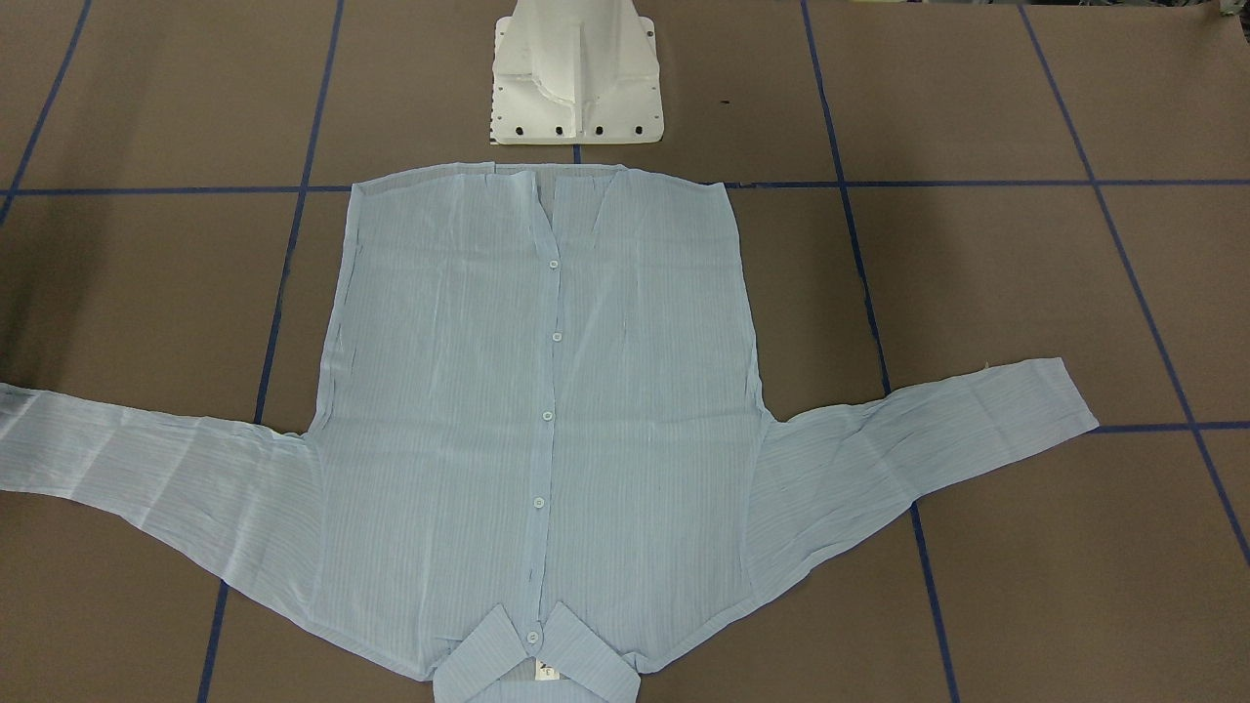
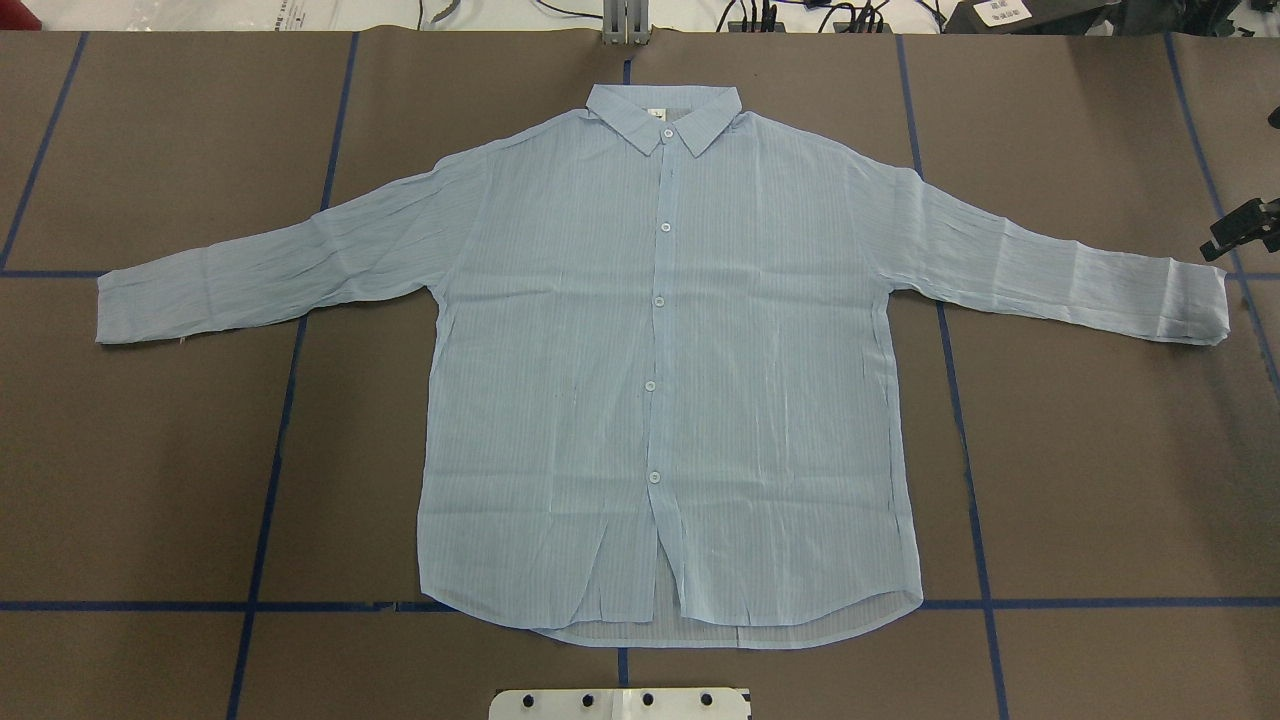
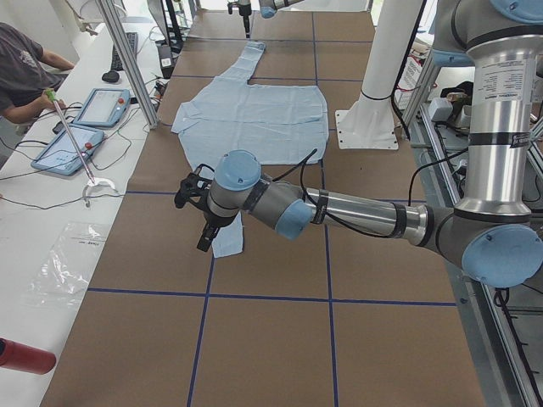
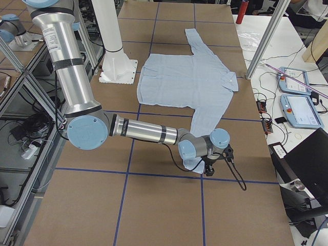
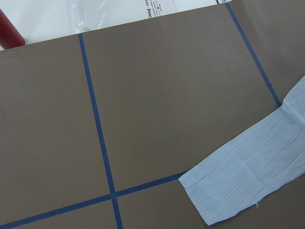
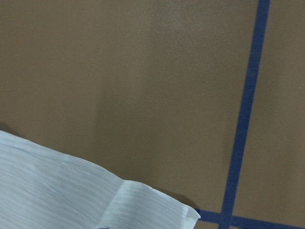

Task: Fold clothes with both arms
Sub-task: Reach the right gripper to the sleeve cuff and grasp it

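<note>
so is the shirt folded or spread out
Spread out, not folded. The overhead view shows the shirt lying flat, front up, both sleeves stretched out sideways, nothing doubled over.

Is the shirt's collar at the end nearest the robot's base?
No, in the overhead view the collar lies at the far end and the hem lies beside the base.

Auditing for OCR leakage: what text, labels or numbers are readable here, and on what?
"iang": partial print, the rest cut off, on the clear plastic bag.
Neck label of the pale-blue pinstriped button-up shirt: too small to read.
White label on black equipment, overhead view's top edge: blurred.
</note>
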Robot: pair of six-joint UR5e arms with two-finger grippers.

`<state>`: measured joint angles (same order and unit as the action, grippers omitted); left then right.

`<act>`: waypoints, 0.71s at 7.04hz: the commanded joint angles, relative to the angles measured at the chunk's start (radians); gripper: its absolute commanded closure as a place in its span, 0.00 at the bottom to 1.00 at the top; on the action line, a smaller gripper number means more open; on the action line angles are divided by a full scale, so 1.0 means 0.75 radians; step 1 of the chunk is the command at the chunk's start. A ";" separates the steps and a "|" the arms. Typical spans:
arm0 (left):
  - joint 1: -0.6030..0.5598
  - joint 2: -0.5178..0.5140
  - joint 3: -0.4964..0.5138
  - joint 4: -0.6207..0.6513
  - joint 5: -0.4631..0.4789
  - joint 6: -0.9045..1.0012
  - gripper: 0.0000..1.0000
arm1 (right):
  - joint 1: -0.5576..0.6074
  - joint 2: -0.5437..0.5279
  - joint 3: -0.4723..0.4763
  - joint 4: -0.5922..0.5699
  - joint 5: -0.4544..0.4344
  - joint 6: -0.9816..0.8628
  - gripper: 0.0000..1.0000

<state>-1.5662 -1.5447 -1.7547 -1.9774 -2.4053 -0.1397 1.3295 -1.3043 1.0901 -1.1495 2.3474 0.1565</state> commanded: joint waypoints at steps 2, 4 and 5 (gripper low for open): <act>0.000 0.000 0.000 0.000 0.000 0.000 0.00 | -0.032 0.021 -0.093 0.001 -0.007 0.000 0.11; 0.000 0.000 -0.002 0.000 0.000 0.000 0.00 | -0.042 0.060 -0.144 0.001 -0.007 0.000 0.15; 0.000 0.000 -0.002 0.000 0.000 0.000 0.00 | -0.044 0.060 -0.145 0.001 -0.007 0.000 0.20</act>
<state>-1.5662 -1.5447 -1.7557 -1.9773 -2.4053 -0.1396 1.2996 -1.2637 0.9886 -1.1489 2.3424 0.1565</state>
